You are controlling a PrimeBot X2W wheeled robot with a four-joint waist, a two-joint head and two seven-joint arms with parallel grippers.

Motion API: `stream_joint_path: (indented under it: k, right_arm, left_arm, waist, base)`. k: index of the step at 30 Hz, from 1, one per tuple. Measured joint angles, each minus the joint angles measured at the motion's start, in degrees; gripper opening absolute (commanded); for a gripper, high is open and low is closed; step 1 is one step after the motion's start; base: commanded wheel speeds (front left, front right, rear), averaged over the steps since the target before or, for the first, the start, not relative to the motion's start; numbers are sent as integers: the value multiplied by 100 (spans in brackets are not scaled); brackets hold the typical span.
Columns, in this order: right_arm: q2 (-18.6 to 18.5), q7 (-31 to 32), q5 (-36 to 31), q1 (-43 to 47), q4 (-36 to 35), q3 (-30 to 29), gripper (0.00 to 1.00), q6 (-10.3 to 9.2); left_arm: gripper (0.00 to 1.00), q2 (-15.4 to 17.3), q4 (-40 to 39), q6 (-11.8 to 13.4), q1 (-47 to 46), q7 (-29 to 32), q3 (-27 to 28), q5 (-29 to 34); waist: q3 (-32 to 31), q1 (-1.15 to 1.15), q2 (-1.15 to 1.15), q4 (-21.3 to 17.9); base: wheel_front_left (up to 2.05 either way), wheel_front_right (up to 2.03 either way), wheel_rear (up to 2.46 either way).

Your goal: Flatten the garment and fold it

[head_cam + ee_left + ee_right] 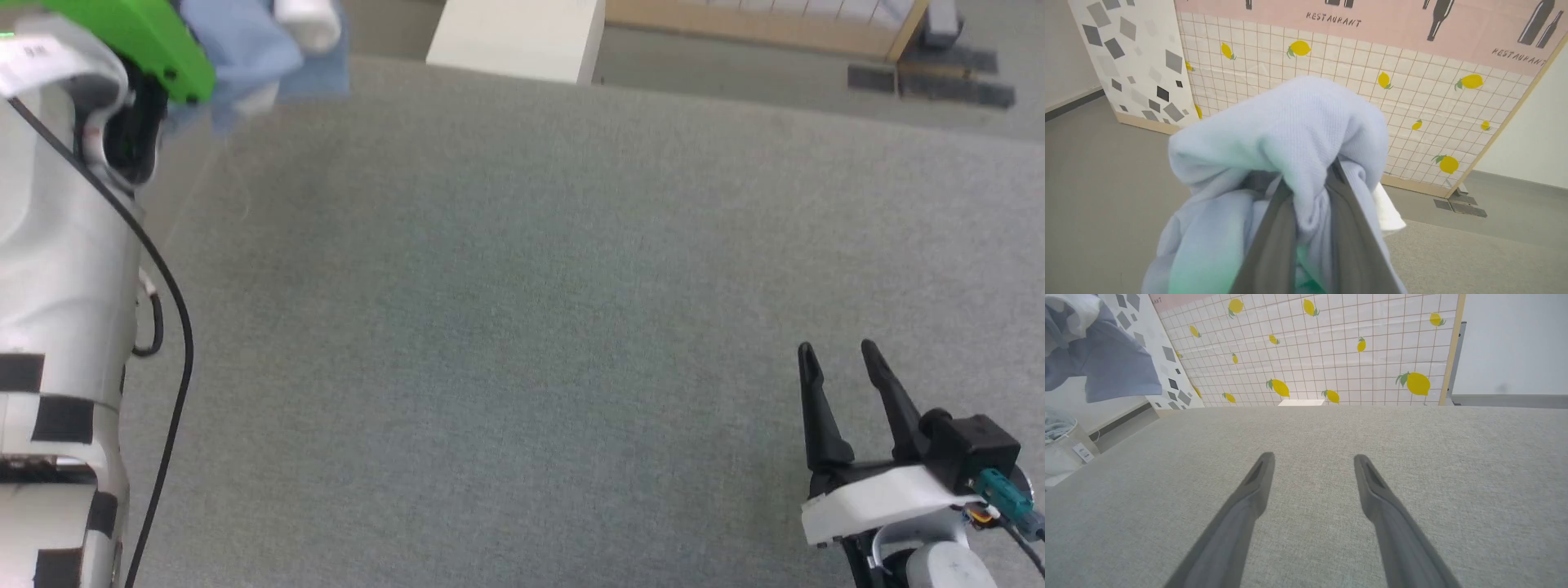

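Note:
The light blue knit garment (1274, 139) is bunched up and hangs in the air, with my left gripper (1310, 192) shut on a fold of it. In the head view the garment (245, 49) shows at the top left, beyond my raised left arm, a white part beside it. It also hangs at the top left of the right wrist view, garment (1106, 363) above the table's left end. My right gripper (837, 353) rests open over the grey table (522, 310) at the lower right, nothing between its fingers; the right gripper (1312, 459) sits low over the cloth surface.
A white box (522, 37) stands past the table's far edge. A lemon-patterned panel (1331, 347) and a grey-speckled board (1131, 61) stand behind. A pale basket (1061, 453) with cloth sits off the table's left side.

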Motion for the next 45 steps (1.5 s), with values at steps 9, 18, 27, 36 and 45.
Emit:
stream_joint_path:
  k: [9,18,27,36,45]
  right_arm:
    - [0,-124,224,167,302,-22,100,0]
    - [3,-144,220,327,315,-115,100,0]
    - [-1,-170,202,496,243,-396,100,0]
    - [-3,-172,188,581,74,-449,100,0]
    - [-1,-174,283,581,74,-392,100,0]
  left_arm:
    - [0,-204,-678,-47,-122,98,-279,-149]
    - [0,-742,-1461,-49,-16,523,-509,-570]
    - [0,-1315,-1800,-45,1059,893,-945,-896]
    - [0,-1450,-1071,12,2168,1581,-2017,-615]
    - [0,-1443,-171,31,2948,2370,-2528,-523]
  waist:
    - [-619,0,0,-122]
    - [-948,0,0,-799]
    - [-1003,0,0,-1701]
    - [-944,0,0,-2304]
    - [-732,0,0,-2487]
  base:
    - [0,0,0]
    - [0,0,0]
    - [0,0,0]
    - [0,0,0]
    - [0,0,0]
